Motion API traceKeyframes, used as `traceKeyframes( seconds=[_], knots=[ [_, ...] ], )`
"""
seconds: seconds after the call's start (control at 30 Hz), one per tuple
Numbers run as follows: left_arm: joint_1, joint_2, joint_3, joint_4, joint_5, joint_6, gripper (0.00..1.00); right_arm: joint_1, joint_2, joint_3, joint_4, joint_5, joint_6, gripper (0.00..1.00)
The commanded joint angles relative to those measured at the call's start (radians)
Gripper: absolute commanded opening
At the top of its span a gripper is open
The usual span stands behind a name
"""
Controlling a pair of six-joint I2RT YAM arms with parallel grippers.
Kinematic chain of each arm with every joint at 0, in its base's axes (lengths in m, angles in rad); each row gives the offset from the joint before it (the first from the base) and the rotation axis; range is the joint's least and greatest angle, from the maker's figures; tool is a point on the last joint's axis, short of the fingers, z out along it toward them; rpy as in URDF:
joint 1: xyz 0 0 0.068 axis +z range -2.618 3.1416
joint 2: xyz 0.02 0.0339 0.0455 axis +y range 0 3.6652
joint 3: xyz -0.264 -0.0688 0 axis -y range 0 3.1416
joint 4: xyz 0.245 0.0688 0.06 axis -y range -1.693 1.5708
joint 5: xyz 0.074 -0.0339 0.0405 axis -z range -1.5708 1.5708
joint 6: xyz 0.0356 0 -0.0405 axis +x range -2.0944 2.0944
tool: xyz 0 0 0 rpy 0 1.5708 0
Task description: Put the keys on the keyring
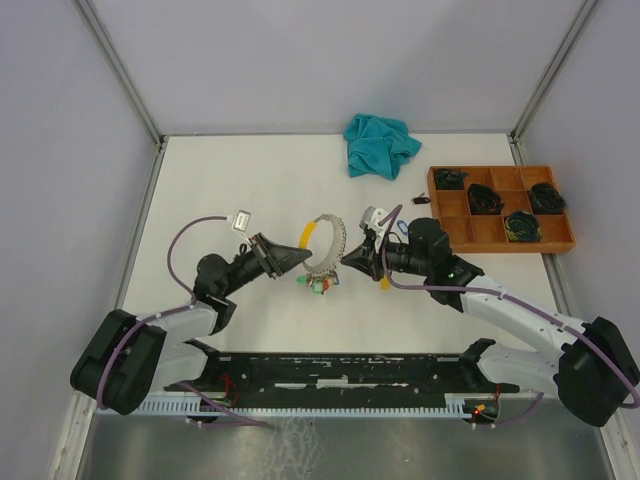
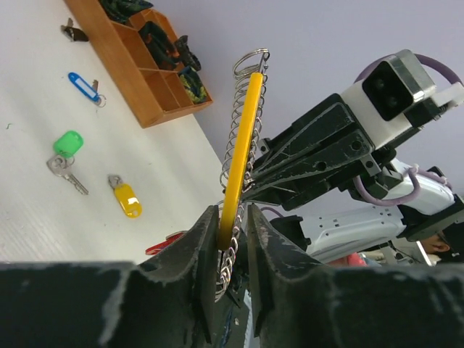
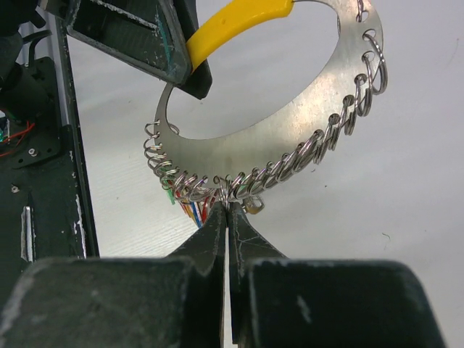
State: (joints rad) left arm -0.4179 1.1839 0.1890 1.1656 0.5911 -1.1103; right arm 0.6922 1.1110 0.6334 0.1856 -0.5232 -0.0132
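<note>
The left claw (image 2: 230, 214) pinches the keyring's (image 3: 290, 138) yellow section (image 2: 243, 138), steadying it upright above the bench (image 1: 250, 180) so the right claw (image 3: 227, 214), pressed together, can work its split loops (image 3: 341, 119).

- The white desk (image 1: 250, 170) is carrying everything.
- A teal cloth (image 1: 380, 145) is lying crumpled near its far edge.
- A wooden tray (image 2: 119, 69) is sitting at the far right.
- A small dark key tag is lying just beside the tray.
- A green-tagged key (image 2: 69, 143), a yellow-tagged key (image 2: 127, 199) and a blue tag (image 2: 83, 85) are lying apart.
</note>
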Motion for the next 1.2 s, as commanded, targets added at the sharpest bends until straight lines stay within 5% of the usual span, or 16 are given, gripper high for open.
traceKeyframes(
  seconds=[0.0,0.2,0.63,1.17],
  knots=[
    [0.001,-0.018,0.004,0.131,0.033,-0.075,0.25,-0.008,-0.027,-0.001,0.134,-0.049,0.040,0.01],
    [0.001,-0.088,0.019,0.078,0.009,-0.085,0.03,-0.012,-0.029,-0.013,0.162,-0.025,0.046,0.01],
    [0.000,-0.364,0.246,-0.604,-0.041,0.270,0.03,-0.011,-0.128,-0.070,0.151,0.097,-0.033,0.39],
    [-0.030,-0.326,0.576,-1.079,-0.041,0.703,0.03,0.092,-0.172,-0.097,0.329,0.242,-0.079,0.38]
  ],
)
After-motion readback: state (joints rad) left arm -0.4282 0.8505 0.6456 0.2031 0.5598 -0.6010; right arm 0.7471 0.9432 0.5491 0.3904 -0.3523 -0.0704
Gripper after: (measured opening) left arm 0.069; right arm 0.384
